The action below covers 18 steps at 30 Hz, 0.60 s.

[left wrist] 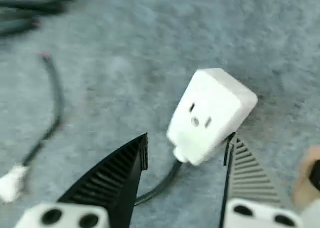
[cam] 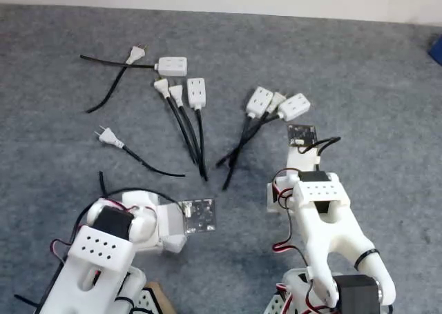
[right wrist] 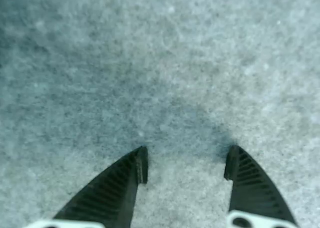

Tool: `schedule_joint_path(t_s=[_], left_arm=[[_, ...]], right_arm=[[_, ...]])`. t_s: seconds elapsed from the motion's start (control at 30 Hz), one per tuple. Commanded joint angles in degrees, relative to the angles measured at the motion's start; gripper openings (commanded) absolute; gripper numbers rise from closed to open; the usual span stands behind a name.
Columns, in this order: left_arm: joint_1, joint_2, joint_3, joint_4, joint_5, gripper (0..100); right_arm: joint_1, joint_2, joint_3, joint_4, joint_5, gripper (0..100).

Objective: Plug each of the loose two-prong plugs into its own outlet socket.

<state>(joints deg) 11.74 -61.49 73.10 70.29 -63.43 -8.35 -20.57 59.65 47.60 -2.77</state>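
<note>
Seemingly mid-pickup: left claw spread astride a white outlet socket at frame centre on the grey bench; right claw spread above the bench; next, closing squarely on the socket's sides.

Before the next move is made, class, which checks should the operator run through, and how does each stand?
1. Left gripper open: ok.
2. Outlet socket lying between its fingers: ok.
3. Socket clamped: not ok, jaws stand apart.
4. Socket's slots facing the left wrist camera: ok.
5. Right gripper open and empty over the carpet: ok.
6. Loose plug lying free on the carpet, not in a gripper: ok.
</note>
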Motion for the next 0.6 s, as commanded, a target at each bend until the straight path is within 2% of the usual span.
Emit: schedule_joint_path(t_s=[0.0, 0.1, 0.4, 0.57], left_arm=[[0.04, 0.66, -5.58, 1.23, 0.53, 25], [-1.98, 5.67, -6.9, -0.26, 0.26, 25], [-7.6, 33.71, -16.22, -13.8, 0.35, 25], [-7.69, 45.05, -26.51, -14.77, 0.62, 25]], right_arm=[[0.92, -1.01, -0.31, -0.75, 0.0, 25.6], [0.92, -1.01, -0.31, -0.75, 0.0, 25.6], [0.92, -1.01, -0.31, -0.75, 0.0, 25.6], [0.92, -1.01, -0.4, -0.75, 0.0, 25.6]])
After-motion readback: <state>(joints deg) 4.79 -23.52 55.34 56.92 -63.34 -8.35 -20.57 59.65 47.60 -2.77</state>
